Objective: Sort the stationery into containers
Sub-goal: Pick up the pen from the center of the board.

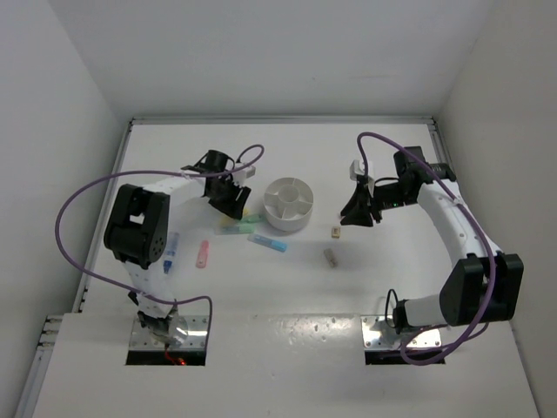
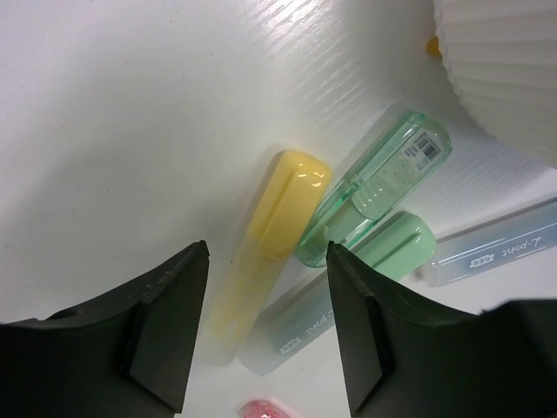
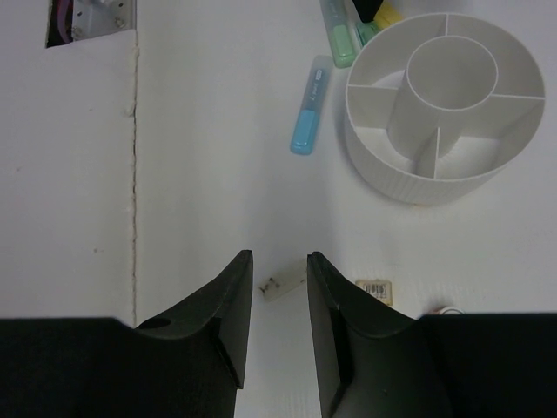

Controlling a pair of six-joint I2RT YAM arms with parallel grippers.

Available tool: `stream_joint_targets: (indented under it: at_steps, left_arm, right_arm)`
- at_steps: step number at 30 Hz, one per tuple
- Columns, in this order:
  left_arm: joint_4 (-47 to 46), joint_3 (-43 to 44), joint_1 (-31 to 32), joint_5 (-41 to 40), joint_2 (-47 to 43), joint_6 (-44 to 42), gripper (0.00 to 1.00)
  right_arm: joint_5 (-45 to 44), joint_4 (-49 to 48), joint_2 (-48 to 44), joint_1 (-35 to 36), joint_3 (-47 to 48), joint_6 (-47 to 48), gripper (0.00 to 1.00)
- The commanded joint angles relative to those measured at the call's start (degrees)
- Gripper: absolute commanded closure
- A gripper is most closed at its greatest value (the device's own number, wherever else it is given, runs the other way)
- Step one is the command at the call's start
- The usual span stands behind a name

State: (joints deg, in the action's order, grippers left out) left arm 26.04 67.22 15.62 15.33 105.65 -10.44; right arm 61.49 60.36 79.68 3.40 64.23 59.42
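Left claw is spread wide and empty, low over the yellow marker. Best to straddle that one alone and close squarely, since the green marker lies right against its side. Right claw is narrowly parted, gripping nothing, above the counter. The yellow marker is short and glossy with a rounded cap, lying flat near the ribbed white organiser.
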Motion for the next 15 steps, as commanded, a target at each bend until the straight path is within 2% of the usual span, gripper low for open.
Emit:
stream_joint_targets:
  at_steps: [1, 8, 15]
  left_arm:
    - [-0.64, 1.07, -1.38, 1.98, -0.88, -0.11, 0.38]
    - [-0.64, 1.07, -0.85, 1.37, 0.96, -0.11, 0.39]
    - [-0.12, 1.68, 1.61, -5.21, 3.95, 1.03, 0.48]
  right_arm:
    - [3.63, 0.02, 0.13, -0.32, 2.13, 2.46, 0.67]
    - [3.63, 0.02, 0.13, -0.32, 2.13, 2.46, 0.67]
    - [3.63, 0.02, 0.13, -0.32, 2.13, 2.98, 0.67]
